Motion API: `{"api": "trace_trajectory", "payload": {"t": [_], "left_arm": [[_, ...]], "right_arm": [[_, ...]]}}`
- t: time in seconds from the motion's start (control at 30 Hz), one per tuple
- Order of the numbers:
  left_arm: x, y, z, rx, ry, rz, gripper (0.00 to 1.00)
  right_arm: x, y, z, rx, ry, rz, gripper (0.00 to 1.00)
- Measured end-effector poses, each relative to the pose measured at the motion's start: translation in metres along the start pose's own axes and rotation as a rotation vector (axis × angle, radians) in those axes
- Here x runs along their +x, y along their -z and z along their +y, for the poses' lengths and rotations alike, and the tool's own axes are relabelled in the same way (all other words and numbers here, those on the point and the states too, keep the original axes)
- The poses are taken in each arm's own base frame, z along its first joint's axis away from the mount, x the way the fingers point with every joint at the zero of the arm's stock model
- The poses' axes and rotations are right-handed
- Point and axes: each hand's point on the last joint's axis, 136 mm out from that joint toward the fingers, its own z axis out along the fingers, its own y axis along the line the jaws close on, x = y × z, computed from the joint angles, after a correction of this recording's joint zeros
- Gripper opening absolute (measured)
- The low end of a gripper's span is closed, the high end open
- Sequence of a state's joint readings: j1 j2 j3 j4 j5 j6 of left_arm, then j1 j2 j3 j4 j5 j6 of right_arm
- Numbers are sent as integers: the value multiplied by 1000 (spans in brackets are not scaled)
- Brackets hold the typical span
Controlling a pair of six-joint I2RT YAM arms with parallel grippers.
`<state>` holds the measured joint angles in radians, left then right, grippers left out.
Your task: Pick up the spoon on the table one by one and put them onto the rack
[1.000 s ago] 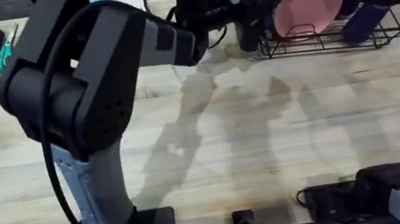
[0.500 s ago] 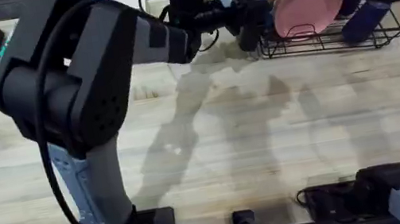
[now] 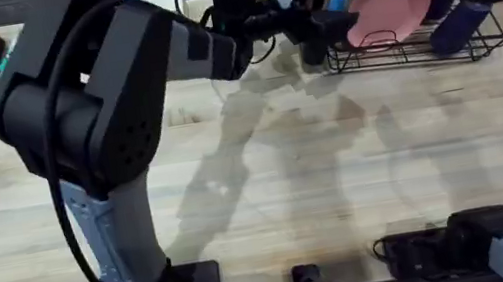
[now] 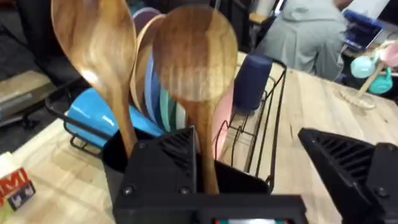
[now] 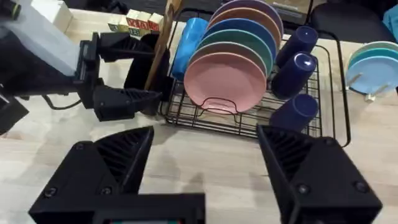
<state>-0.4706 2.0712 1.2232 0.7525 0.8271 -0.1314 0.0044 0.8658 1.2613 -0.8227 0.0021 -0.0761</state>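
Two spoons [image 4: 194,62] stand in the cup of the rack [image 5: 249,121], and no spoon lies on the worktop [image 3: 337,168]. The left gripper [image 4: 249,180] is open beside them, holding nothing; the right gripper [image 5: 205,168] is open too.

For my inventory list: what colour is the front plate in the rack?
Pink plate, clearest in the right wrist view.
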Motion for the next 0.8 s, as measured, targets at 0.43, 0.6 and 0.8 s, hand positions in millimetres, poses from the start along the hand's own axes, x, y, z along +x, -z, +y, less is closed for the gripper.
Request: {"api": "trace_trajectory", "payload": {"t": [0.43,0.6,0.8], "left_arm": [[-7,4,-10,72,-36,-20,995],[-7,12,-5,87,-35,-18,996],[-6,24,5,86,-22,-11,995]], "right_arm": [[0,0,0,0,0,0,998],[0,0,0,0,0,0,998],[0,0,0,0,0,0,997]]}}
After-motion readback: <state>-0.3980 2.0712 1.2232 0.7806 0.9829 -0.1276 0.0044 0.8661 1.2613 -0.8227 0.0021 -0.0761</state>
